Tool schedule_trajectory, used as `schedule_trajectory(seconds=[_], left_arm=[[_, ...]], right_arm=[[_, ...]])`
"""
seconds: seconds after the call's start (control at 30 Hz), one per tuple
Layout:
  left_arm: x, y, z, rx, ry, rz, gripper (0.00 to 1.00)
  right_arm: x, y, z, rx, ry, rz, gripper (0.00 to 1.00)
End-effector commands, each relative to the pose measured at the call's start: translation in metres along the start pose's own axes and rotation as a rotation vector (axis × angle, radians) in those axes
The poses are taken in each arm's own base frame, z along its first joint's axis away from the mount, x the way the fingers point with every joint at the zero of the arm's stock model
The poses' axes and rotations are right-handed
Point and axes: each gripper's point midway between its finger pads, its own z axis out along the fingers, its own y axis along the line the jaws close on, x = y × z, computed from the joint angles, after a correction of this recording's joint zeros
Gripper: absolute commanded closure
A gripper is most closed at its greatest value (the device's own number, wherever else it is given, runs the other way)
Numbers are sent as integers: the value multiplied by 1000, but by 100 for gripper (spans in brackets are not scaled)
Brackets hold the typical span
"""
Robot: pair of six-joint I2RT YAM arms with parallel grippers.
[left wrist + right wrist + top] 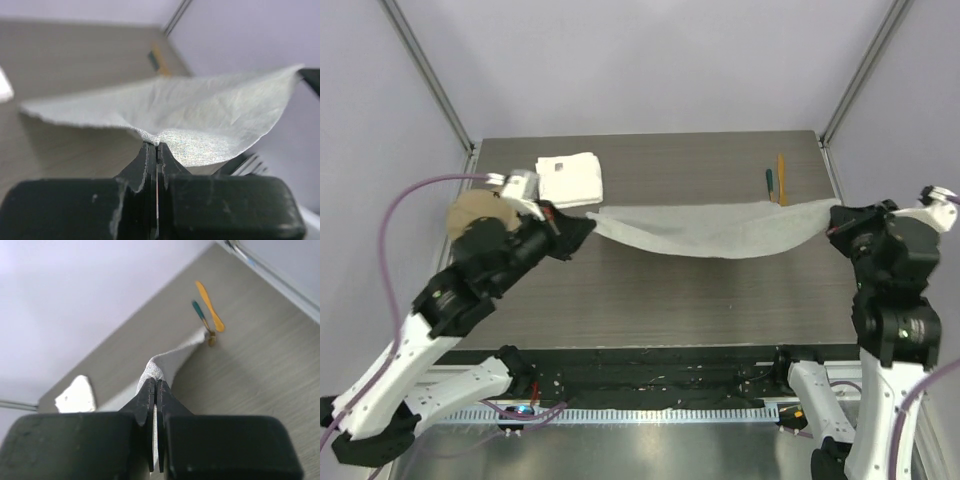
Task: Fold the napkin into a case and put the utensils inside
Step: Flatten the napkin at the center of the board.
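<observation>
1. The thin light-grey cloth napkin (720, 232) hangs stretched left to right over the far half of the dark wood-grain worktop (670, 310), sagging in its middle.
2. The left fingers (148, 157) are pressed together, pinching the napkin's left end.
3. The right fingers (149, 392) are likewise pressed together on its right end.
4. A slim teal-handled utensil (770, 183) and an orange-yellow stick-like utensil (781, 178) lie side by side at the far right, just beyond the napkin.
5. A thick white folded towel (570, 180) lies at the far left.
</observation>
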Motion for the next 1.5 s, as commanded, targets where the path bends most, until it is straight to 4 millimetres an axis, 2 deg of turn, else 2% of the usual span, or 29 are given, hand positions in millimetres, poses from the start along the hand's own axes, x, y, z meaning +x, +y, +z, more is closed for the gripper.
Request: schedule_trajectory(seconds=[0.0, 0.07, 0.1, 0.17, 0.27, 0.33, 0.4, 0.43, 0.53, 0.57, 0.6, 0.63, 0.67, 0.73, 0.8, 0.83, 0.9, 0.93, 0.97, 1.0, 1.03, 1.1, 1.13, 1.2, 1.23, 1.27, 1.33, 1.37, 1.47], left_arm=[[-84, -53, -80, 249, -255, 60, 99], [-96, -63, -101, 295, -290, 60, 99], [-105, -76, -118, 361, -308, 65, 99], [-112, -85, -131, 405, -317, 58, 99], [-125, -98, -148, 465, -341, 54, 99], [-132, -98, -149, 448, -359, 53, 99], [-137, -89, -141, 382, -364, 51, 99], [-132, -74, -119, 281, -329, 44, 100], [-116, -47, -86, 115, -256, 59, 100], [-112, -26, -64, -14, -237, 58, 100], [-107, -15, -54, -81, -214, 69, 100], [-103, -2, -45, -155, -196, 85, 100], [-91, 18, -25, -275, -139, 116, 100], [-81, 37, -3, -367, -91, 168, 100], [-59, 57, 33, -410, -18, 193, 100], [-58, 80, 42, -465, -15, 164, 100], [-36, 119, 70, -545, 58, 102, 100], [-35, 147, 74, -614, 61, 57, 100], [-23, 164, 84, -645, 92, 43, 100], [-23, 173, 95, -651, 93, 31, 100], [-11, 192, 111, -674, 140, 23, 100], [-16, 207, 134, -673, 110, 57, 100], [-1, 224, 151, -693, 151, 69, 100], [-2, 235, 169, -709, 153, 87, 100], [10, 243, 185, -705, 182, 83, 100], [3, 243, 196, -689, 170, 83, 100], [7, 252, 218, -689, 177, 93, 100], [9, 255, 224, -690, 187, 89, 100], [16, 259, 238, -690, 236, 84, 100]], right_arm=[[-52, 36, -74, -171, -139, -50, 99], [-75, 50, -106, -240, -221, -52, 99], [-81, 52, -118, -259, -245, -65, 99], [-98, 60, -147, -308, -317, -67, 99], [-116, 65, -178, -349, -403, -67, 99], [-123, 67, -184, -358, -437, -67, 99], [-123, 66, -170, -330, -414, -71, 99], [-120, 66, -161, -317, -397, -67, 99], [-98, 53, -107, -224, -303, -56, 99], [-93, 50, -93, -196, -280, -56, 99], [-87, 49, -73, -171, -248, -57, 99], [-70, 43, -50, -146, -188, -67, 99], [-69, 47, -35, -157, -189, -63, 99], [-39, 36, 10, -109, -99, -64, 99], [-26, 36, 49, -96, -69, -66, 99], [-9, 26, 70, -64, -31, -74, 99], [-2, 27, 96, -73, -28, -81, 99], [20, 17, 123, -43, 29, -87, 99], [20, 18, 137, -49, 10, -84, 99], [27, 18, 151, -54, 18, -96, 99], [51, 7, 176, -30, 73, -103, 99], [64, 7, 205, -38, 102, -114, 99], [80, 2, 228, -17, 152, -121, 99], [90, 8, 250, -58, 164, -122, 99], [94, 6, 261, -50, 167, -126, 99], [108, -2, 277, -29, 197, -131, 99], [117, -4, 293, -26, 216, -130, 99], [134, -6, 301, -37, 268, -125, 99], [150, -8, 308, -46, 319, -107, 99]])
